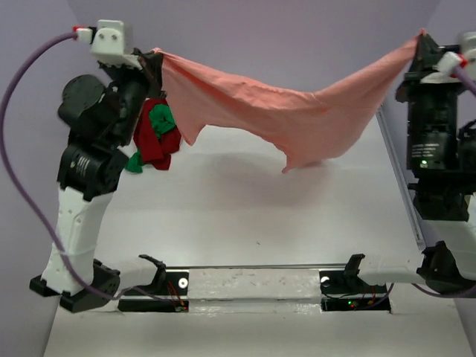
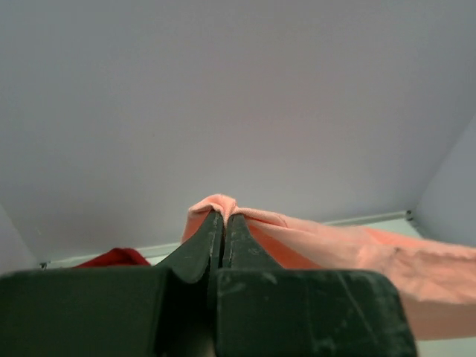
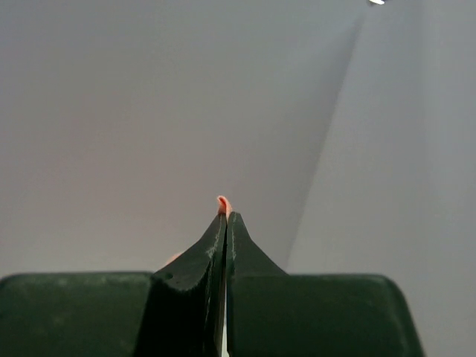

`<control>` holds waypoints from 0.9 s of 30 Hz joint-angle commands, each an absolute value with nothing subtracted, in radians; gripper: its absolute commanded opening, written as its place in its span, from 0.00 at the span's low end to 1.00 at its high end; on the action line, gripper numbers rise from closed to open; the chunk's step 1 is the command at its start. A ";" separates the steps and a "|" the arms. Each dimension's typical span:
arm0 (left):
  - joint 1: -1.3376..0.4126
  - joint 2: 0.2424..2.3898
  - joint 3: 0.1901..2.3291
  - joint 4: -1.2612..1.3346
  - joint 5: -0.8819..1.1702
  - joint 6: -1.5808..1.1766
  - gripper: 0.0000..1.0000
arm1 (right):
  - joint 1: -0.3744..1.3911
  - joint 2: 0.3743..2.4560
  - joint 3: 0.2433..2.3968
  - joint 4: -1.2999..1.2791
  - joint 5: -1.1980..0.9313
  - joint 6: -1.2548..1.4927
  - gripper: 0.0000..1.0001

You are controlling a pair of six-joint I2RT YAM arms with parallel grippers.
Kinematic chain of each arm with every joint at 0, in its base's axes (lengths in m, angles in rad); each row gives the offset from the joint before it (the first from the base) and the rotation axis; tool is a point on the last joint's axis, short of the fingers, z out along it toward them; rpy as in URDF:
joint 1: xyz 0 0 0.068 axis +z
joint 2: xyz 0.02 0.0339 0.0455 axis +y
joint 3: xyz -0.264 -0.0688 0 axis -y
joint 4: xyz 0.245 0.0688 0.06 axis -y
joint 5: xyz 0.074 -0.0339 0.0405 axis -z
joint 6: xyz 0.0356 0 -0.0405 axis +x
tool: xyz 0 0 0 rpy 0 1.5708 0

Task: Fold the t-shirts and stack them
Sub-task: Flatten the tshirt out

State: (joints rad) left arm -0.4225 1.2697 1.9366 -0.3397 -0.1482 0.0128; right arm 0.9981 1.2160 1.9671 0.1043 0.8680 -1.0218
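Note:
The salmon-pink t-shirt (image 1: 282, 111) hangs stretched in the air between both arms, sagging in the middle above the table. My left gripper (image 1: 155, 53) is shut on its left corner; the cloth (image 2: 216, 204) bunches over the closed tips. My right gripper (image 1: 422, 36) is shut on its right corner; only a small pink tip (image 3: 224, 202) shows above the closed fingers. The dark red t-shirt (image 1: 155, 141) and the bright green t-shirt (image 1: 161, 119) lie crumpled together at the back left, beside the left arm. The red one also shows in the left wrist view (image 2: 111, 258).
The white table (image 1: 245, 216) has a raised rail along its right edge (image 1: 398, 178). Grey walls close in the back and sides. The arm bases and a mounting bar (image 1: 253, 286) sit at the near edge.

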 commanded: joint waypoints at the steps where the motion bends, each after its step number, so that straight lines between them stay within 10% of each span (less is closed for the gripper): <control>1: -0.512 1.115 1.857 -0.308 -0.265 0.012 0.00 | 1.072 1.184 1.887 0.397 1.060 -1.295 0.00; 15: -0.552 1.057 1.691 -0.261 -0.337 0.006 0.00 | 1.080 1.299 1.894 0.425 1.055 -1.258 0.00; 27: -0.290 1.409 1.543 -0.046 -0.172 -0.118 0.00 | 0.411 1.732 2.236 -0.452 0.565 -0.381 0.00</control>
State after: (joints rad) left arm -0.3775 1.3396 1.5532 -0.1921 -0.2584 -0.0475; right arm 0.5026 1.6356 2.1624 -0.2176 0.7540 -0.6388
